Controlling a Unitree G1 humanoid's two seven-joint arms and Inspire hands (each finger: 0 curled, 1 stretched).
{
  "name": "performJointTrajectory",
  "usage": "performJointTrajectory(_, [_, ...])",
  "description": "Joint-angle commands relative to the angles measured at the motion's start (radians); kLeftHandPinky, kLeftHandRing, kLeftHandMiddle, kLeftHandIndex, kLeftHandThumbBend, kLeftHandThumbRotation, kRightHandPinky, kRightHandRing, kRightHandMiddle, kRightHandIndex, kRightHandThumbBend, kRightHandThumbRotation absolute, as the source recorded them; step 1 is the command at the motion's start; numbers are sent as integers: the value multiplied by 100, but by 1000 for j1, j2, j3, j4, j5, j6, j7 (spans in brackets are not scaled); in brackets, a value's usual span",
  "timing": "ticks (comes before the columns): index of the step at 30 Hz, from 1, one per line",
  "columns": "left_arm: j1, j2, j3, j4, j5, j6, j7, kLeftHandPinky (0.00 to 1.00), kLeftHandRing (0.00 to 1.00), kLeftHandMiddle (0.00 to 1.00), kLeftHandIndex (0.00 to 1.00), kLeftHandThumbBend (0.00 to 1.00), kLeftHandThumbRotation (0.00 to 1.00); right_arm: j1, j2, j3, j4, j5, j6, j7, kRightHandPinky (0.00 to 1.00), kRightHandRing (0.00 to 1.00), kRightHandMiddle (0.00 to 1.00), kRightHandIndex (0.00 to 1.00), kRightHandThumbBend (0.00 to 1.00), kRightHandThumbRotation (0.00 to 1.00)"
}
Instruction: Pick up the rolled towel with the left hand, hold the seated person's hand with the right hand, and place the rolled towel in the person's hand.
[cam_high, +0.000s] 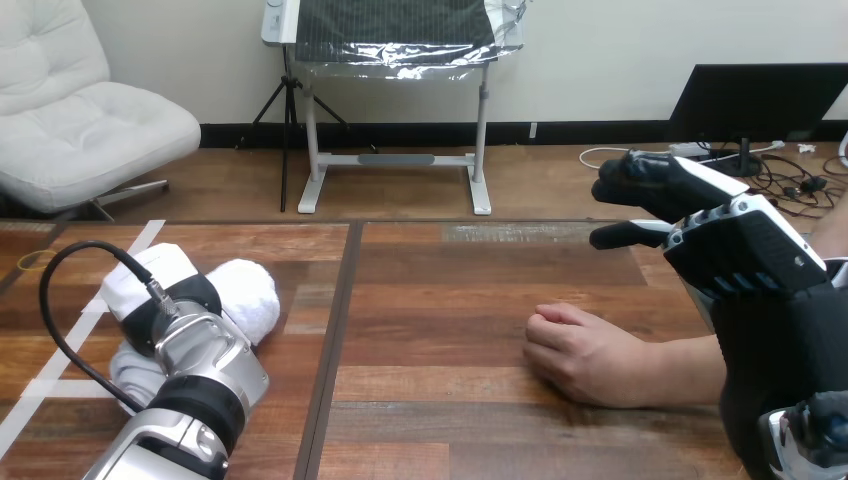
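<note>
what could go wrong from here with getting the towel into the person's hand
1. The person's hand rests as a closed fist; with no open palm, the towel would likely roll off.
2. The right robot hand hangs above and apart from the fist; coming down, it might press on it rather than hold it.
3. The left robot hand covers part of the towel, so its grip cannot be judged; a loose hold could drop it.

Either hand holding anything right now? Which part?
Right hand holds nothing, clear of the person's hand. Left hand is at the rolled towel; grip cannot be told.
</note>
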Motion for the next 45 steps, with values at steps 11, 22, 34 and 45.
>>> performJointTrajectory(11, [-52, 8, 14, -11, -38, -41, 22, 15, 28, 43, 67, 79, 2, -49, -10, -11, -9, 4, -17, 1, 65, 79, 80, 77, 91, 100])
performJointTrajectory(22, [-37, 10, 25, -19, -59, -86, 66, 27, 43, 56, 67, 80, 6, -41, -12, -12, -15, 11, -8, 1, 65, 79, 80, 77, 92, 100])
performJointTrajectory(34, [-26, 15, 31, -45, -75, -120, 87, 13, 24, 37, 59, 77, 1, -44, -12, -13, -14, 9, -9, 3, 64, 79, 80, 77, 91, 100])
performJointTrajectory(45, [12, 25, 56, -85, -83, -205, 139, 9, 18, 28, 57, 73, 0, -42, -10, -8, -21, 11, 0, 1, 64, 79, 80, 77, 92, 100])
